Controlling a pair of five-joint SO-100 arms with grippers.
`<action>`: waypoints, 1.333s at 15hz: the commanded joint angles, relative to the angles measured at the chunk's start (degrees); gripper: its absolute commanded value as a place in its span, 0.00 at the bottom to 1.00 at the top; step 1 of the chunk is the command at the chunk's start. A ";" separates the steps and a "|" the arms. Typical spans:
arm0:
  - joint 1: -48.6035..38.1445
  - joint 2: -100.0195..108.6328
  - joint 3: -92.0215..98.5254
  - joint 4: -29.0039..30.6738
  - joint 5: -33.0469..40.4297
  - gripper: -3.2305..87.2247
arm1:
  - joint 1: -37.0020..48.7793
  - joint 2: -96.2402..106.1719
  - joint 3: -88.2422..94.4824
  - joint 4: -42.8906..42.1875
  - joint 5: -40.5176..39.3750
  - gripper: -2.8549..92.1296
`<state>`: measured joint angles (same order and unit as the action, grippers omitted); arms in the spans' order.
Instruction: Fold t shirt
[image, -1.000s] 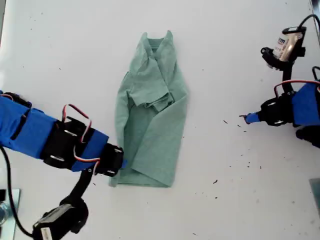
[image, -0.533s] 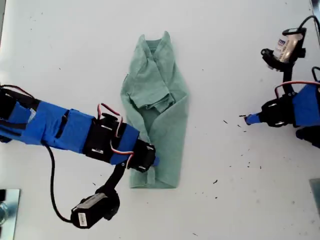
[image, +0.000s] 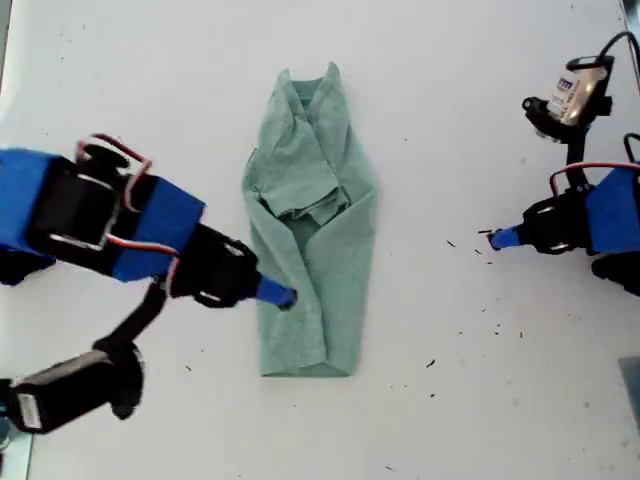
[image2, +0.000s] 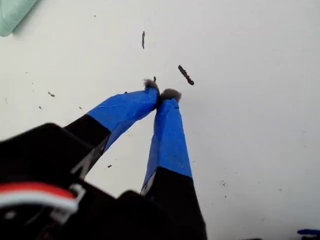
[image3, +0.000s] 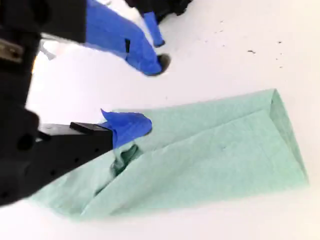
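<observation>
On white table (image: 150, 90): folded t shirt (image: 315, 230); first gripper (image2: 161, 94) fingers pressed together, second gripper (image3: 131, 125) spread.

The worktop (image: 430, 90) lies bare on both sides of the t shirt (image: 315, 240). At the exterior view's left, my second pincer (image: 285, 297) overhangs the shirt's edge; my first pincer (image: 492, 238) sits well right.

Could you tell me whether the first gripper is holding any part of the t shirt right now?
No, my first gripper is shut over bare table, with only a corner of the t shirt off to one side.
</observation>
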<state>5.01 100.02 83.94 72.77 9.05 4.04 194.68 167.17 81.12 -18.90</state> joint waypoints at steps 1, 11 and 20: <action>-0.26 34.45 44.21 -8.09 -11.78 0.08 | -0.53 0.26 -0.44 0.88 0.62 0.06; 9.67 55.55 71.28 -14.24 -29.97 0.03 | -4.04 -18.02 -11.25 -5.89 1.85 0.06; 15.73 -16.52 -2.99 -3.87 -17.58 0.36 | -18.19 -108.54 -100.63 -2.64 5.71 0.35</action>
<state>21.18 86.57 86.57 70.22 -8.96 -12.74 90.97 75.76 78.49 -14.41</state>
